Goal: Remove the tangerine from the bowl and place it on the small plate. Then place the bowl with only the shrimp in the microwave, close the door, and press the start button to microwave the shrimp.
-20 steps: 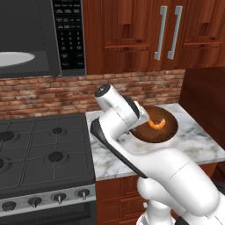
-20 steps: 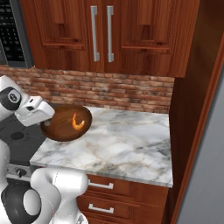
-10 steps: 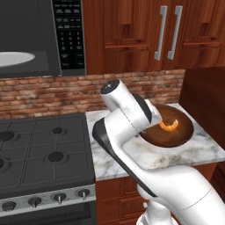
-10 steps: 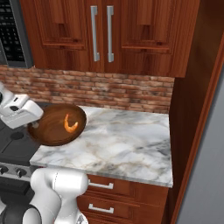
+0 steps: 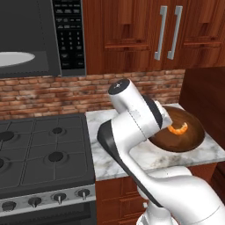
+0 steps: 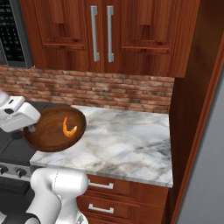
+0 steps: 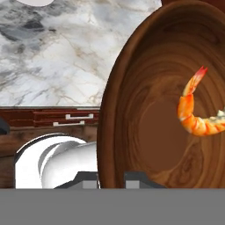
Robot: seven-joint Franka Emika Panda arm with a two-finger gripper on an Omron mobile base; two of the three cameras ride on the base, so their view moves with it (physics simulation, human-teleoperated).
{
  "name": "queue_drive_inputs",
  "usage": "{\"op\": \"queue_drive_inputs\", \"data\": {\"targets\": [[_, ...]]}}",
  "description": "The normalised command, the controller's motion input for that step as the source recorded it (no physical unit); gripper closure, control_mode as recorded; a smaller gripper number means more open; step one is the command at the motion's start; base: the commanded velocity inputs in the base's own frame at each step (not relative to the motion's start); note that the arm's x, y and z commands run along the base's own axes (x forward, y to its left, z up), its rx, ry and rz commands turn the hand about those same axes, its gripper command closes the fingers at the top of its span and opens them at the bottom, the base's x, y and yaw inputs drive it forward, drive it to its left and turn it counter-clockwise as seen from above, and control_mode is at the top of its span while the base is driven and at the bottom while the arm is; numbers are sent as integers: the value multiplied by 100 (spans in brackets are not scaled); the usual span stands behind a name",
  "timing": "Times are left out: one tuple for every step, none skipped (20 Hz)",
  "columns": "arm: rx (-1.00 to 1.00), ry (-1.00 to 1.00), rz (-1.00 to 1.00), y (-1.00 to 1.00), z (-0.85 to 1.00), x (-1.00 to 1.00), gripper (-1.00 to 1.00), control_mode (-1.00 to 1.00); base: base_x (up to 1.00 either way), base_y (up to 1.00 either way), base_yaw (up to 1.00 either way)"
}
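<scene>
above marble counter (image 6: 127, 140): bowl (image 6: 50, 131) lifted, rim pinched by end effector (image 7: 111, 179); shrimp (image 6: 68, 128) alone inside.

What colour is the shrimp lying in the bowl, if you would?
Orange with paler stripes; the shrimp shows best in the hand view.

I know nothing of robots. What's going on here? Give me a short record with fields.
Held thing: bowl, a dark-brown bowl lifted above the counter's edge
Inside it: shrimp, alone
Pincer: pincer shut on the bowl's rim
Microwave: microwave up at the left, white turntable in sight
Surface below: marble counter beside a stove
</scene>
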Motion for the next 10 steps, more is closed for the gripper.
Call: {"op": "queue_drive_inputs", "data": {"targets": [[1, 0, 0, -6, 0, -29, 100, -100, 0, 0, 0], [2, 0, 0, -6, 0, -27, 100, -100, 0, 0, 0], [3, 0, 0, -7, 0, -26, 100, -100, 0, 0, 0], [1, 0, 0, -5, 0, -21, 100, -100, 0, 0, 0], [2, 0, 0, -9, 0, -22, 100, -100, 0, 0, 0], [3, 0, 0, -15, 0, -24, 100, -100, 0, 0, 0], [4, 0, 0, -21, 4, -29, 100, -100, 0, 0, 0], [2, -3, 0, -19, 4, -36, 100, -100, 0, 0, 0], [1, 0, 0, -16, 5, -39, 100, -100, 0, 0, 0], [0, 0, 0, -19, 2, -36, 100, -100, 0, 0, 0]]}}
